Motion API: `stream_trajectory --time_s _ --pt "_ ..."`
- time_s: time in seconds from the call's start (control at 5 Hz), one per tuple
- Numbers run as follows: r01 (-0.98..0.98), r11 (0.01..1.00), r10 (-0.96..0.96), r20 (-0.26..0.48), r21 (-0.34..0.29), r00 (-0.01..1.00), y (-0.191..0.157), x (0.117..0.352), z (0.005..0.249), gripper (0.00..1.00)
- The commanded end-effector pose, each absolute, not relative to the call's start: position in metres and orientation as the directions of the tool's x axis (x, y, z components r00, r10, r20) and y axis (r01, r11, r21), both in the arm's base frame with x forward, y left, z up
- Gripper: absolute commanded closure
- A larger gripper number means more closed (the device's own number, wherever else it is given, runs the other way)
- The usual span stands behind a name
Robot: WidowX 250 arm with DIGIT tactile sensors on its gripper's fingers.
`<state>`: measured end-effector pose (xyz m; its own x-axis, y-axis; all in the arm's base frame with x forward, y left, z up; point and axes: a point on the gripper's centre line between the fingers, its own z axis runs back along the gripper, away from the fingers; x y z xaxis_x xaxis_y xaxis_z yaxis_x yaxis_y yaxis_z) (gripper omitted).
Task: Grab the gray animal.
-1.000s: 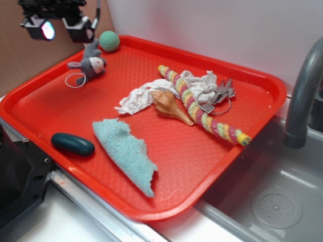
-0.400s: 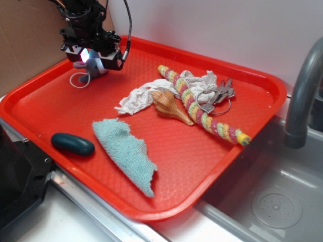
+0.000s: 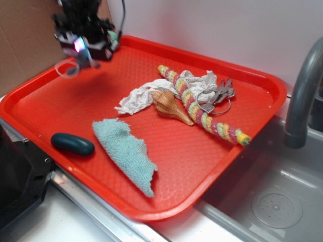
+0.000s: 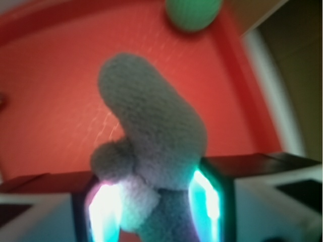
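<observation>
The end effector [image 4: 154, 201] pinches the gray animal [image 4: 151, 146] only at its head and upper body, so the plush could slip out.

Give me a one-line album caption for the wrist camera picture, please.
Gray animal clamped between the gripper's glowing fingers, above a red tray.

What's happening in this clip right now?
The robot's end effector is shut on the gray animal, gripping the plush between its lit fingers. In the exterior view the toy hangs under the end effector above the far left corner of the red tray, with its white string loop dangling. The teal-green ball sits in the tray corner. The other tray items lie apart from the end effector.
</observation>
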<state>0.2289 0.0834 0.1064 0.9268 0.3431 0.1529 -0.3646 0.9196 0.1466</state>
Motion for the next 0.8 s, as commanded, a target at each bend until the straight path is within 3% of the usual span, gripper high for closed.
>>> stream_trajectory --time_s 0.0,0.2,0.6 --pt "-0.216 0.972 0.197 0.189 0.087 0.962 0.067 0.184 0.193 1.0" --pt "-0.039 0.999 0.043 0.166 -0.024 0.985 0.055 0.166 0.207 1.0" --pt "0.035 0.986 -0.009 0.155 -0.162 0.988 0.033 0.17 0.213 1.0"
